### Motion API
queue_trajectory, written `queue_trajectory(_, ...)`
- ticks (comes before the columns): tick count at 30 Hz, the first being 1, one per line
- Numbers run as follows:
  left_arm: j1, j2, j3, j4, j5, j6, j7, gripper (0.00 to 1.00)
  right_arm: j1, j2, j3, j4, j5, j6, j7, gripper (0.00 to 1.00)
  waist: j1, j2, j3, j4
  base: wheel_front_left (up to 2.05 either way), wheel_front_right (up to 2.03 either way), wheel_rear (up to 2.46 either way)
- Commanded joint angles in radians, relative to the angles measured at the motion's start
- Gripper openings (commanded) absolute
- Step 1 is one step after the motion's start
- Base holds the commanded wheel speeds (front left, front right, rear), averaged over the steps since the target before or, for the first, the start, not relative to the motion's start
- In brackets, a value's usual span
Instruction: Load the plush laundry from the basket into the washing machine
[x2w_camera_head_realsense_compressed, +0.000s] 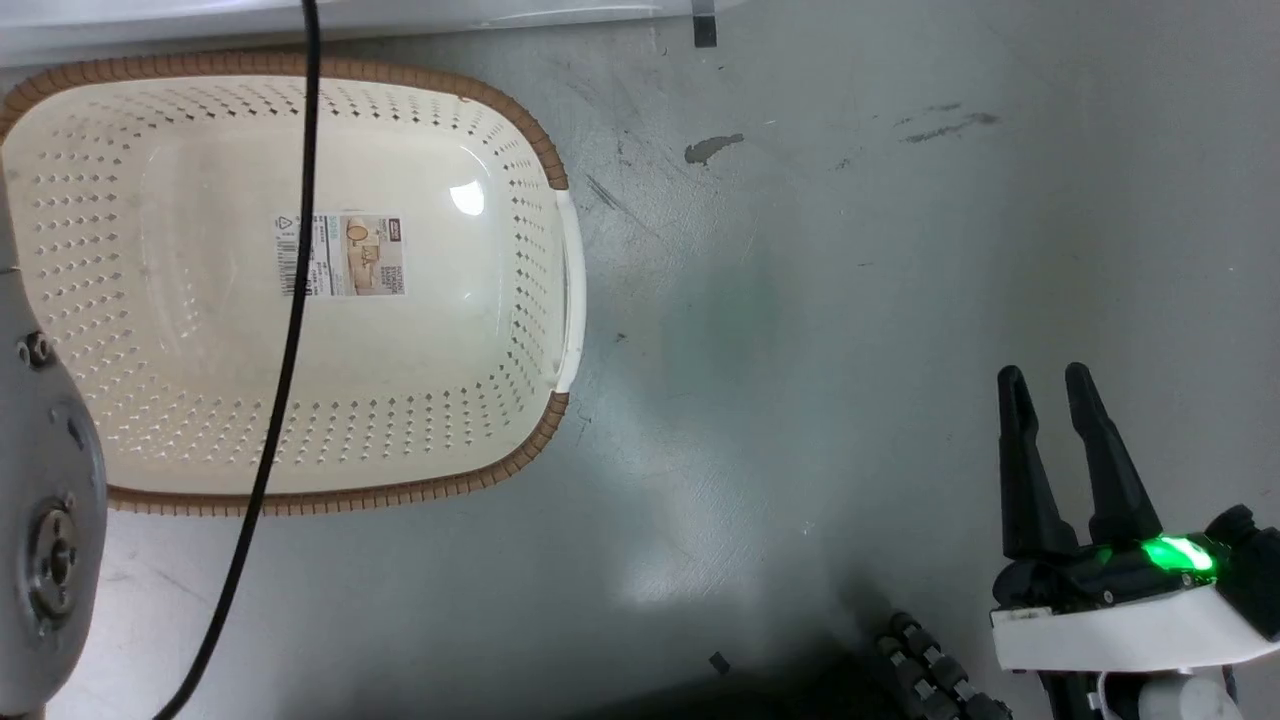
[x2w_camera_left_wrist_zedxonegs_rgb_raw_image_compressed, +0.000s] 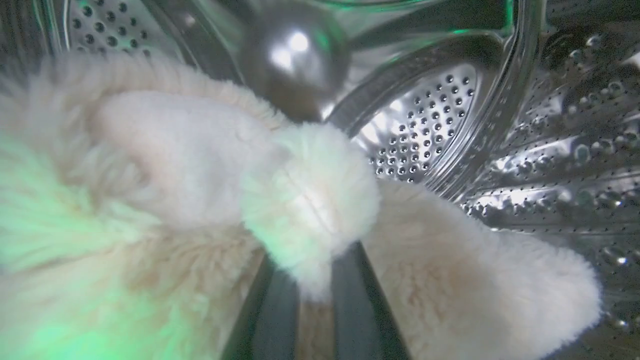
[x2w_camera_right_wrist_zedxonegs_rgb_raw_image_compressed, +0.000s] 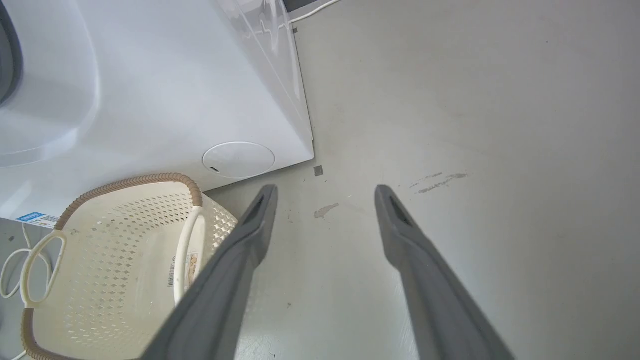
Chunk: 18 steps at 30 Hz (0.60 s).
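Note:
The plush laundry (x2w_camera_left_wrist_zedxonegs_rgb_raw_image_compressed: 165, 165), fluffy and cream, lies inside the washing machine's perforated steel drum (x2w_camera_left_wrist_zedxonegs_rgb_raw_image_compressed: 425, 125). My left gripper (x2w_camera_left_wrist_zedxonegs_rgb_raw_image_compressed: 310, 272) is shut on a rounded limb of the plush, its dark fingers half buried in the fur. The basket (x2w_camera_head_realsense_compressed: 540, 140) stands on the floor with nothing in it but the label sticker on its bottom; it also shows as the basket (x2w_camera_right_wrist_zedxonegs_rgb_raw_image_compressed: 115, 240) below the washing machine's white body (x2w_camera_right_wrist_zedxonegs_rgb_raw_image_compressed: 150, 90). My right gripper (x2w_camera_head_realsense_compressed: 1045, 375) hangs open over bare floor to the basket's right, and the right gripper (x2w_camera_right_wrist_zedxonegs_rgb_raw_image_compressed: 325, 192) holds nothing.
A black cable (x2w_camera_head_realsense_compressed: 290, 330) runs down across the basket in the head view. The left arm's grey forearm (x2w_camera_head_realsense_compressed: 50, 520) covers the left edge. Scuffed grey floor (x2w_camera_head_realsense_compressed: 800, 300) spreads to the right of the basket. A round white service flap (x2w_camera_right_wrist_zedxonegs_rgb_raw_image_compressed: 238, 160) sits low on the machine's front.

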Motion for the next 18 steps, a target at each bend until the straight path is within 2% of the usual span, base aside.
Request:
queue_trajectory(1,-0.030,0.003,0.002,0.029,-0.010,0.003,0.001,0.00,0.016,-0.002,-0.003,-0.006,0.008,0.001,-0.004,1.00,0.0000,0.0000,0.001,0.003,0.00,0.00,0.00)
queue_trajectory(4,-0.063,-0.008,0.003,0.105,-0.025,0.000,0.031,0.00,0.018,-0.002,-0.011,-0.010,0.006,0.001,-0.004,1.00,0.0000,0.0000,0.006,0.010,0.00,0.00,0.00)
queue_trajectory(5,-0.071,-0.013,0.000,0.126,-0.028,-0.003,0.037,0.27,0.018,-0.002,-0.014,-0.011,0.005,0.001,-0.004,1.00,0.0000,0.0000,0.008,0.013,0.00,0.00,0.00)
queue_trajectory(6,-0.080,-0.017,0.000,0.142,-0.034,-0.005,0.036,0.76,0.018,-0.002,-0.017,-0.011,0.005,0.001,-0.004,1.00,0.0000,0.0000,0.009,0.016,0.00,0.00,0.00)
queue_trajectory(7,-0.088,-0.021,0.000,0.158,-0.038,-0.006,0.036,1.00,0.017,-0.002,-0.019,-0.011,0.003,0.001,-0.004,1.00,0.0000,0.0000,0.009,0.018,0.00,0.00,0.00)
queue_trajectory(18,-0.132,-0.074,-0.012,0.305,-0.077,-0.018,0.047,1.00,0.008,-0.002,-0.039,-0.009,-0.022,0.001,-0.004,1.00,0.0000,0.0000,-0.014,0.061,0.00,0.00,0.00)
